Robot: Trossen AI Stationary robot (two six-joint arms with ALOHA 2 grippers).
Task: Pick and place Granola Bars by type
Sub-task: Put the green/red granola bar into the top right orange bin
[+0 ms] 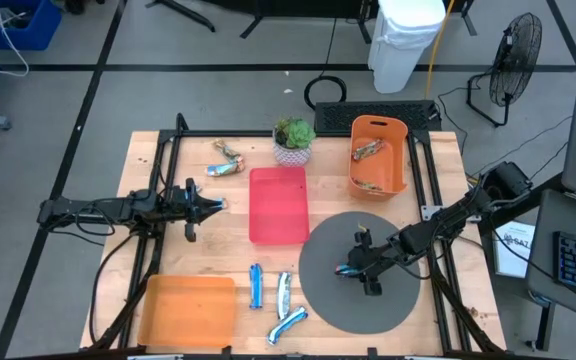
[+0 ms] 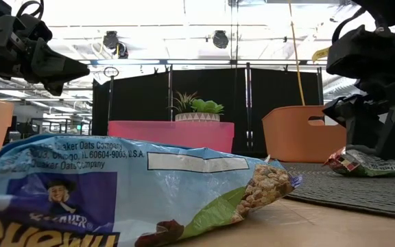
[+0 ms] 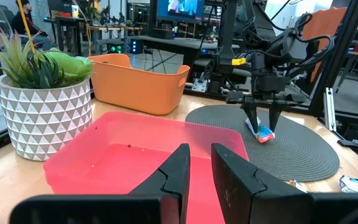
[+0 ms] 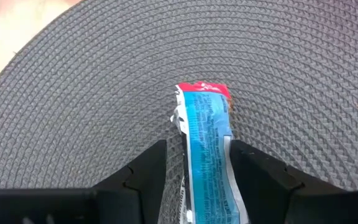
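Your right pincer (image 1: 351, 270) sits low over the round grey mat (image 1: 408, 300), fingers either side of a blue-and-white bar (image 4: 205, 155) but not yet pinching it; the bar's red-tipped end pokes out ahead of the fingers, over the mat weave.

Your left pincer (image 1: 220, 205) hangs above the worktop (image 1: 438, 150) just left of the red tray (image 1: 278, 205), fingers nearly pressed together with only a thin gap, holding nothing.

Other bars you can see:
- three blue-and-white ones (image 1: 277, 298) on the bare wood between the mat and the flat orange tray (image 1: 188, 310)
- a brown one (image 1: 228, 160) near the far edge, left of the potted plant (image 1: 294, 140)
- brown ones (image 1: 370, 150) inside the orange bin (image 1: 400, 170) at the far right.

The low view is mostly filled by one blue wrapper (image 2: 115, 195) lying close to the lens.
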